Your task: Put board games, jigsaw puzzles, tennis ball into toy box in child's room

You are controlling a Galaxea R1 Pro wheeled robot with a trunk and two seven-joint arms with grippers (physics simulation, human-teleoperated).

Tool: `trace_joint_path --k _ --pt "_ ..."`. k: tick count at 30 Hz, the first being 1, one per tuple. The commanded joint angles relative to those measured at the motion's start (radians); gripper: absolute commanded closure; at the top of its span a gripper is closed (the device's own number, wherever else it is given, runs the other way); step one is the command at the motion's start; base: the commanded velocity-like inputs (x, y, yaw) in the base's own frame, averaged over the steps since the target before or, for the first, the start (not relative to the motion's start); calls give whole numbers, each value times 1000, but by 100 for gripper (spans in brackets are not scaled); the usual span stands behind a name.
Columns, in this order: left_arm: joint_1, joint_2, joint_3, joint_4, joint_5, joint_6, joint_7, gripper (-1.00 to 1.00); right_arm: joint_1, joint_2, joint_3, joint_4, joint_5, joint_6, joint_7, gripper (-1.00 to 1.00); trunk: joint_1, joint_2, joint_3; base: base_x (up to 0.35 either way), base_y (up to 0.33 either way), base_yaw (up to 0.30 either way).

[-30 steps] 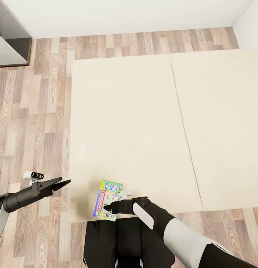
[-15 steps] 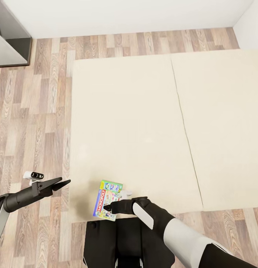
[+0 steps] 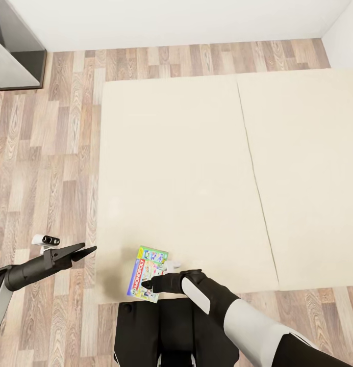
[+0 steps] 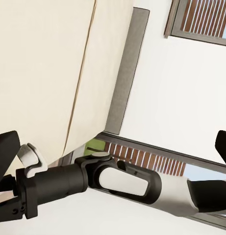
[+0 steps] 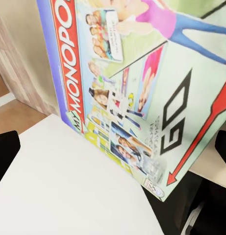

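Right gripper (image 3: 152, 283) over the near edge of a board game (image 3: 145, 273), fingers apart, contact unclear, box lying flat on the near corner of the beige bed (image 3: 197, 168), red banner reading MY MONOPOLY, left gripper (image 3: 84, 252) held above the wood floor (image 3: 44, 153), fingers apart

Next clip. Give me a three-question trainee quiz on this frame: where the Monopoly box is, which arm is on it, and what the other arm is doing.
1. True or false: the Monopoly box lies near the bed's near edge.
2. Which gripper is at the box? A) the left gripper B) the right gripper
3. Fill in: the left gripper hangs over the wood ____, beside the bed.

Key: 1 true. 2 B; its fingertips sit at the box's near end, and the right wrist view has the printed lid close up. Whether it is clamped cannot be told. 3 floor.
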Motion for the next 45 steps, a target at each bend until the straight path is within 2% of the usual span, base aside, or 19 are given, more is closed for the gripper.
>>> trace_joint_path --k 1,45 --pt "0 0 0 0 -1 11 -4 -100 -1 0 2 0 -1 2 2 -100 1 -2 -1 0 0 1" --pt "0 0 0 0 1 11 -4 -100 -1 0 2 0 -1 0 2 -100 1 -2 -1 0 48 22"
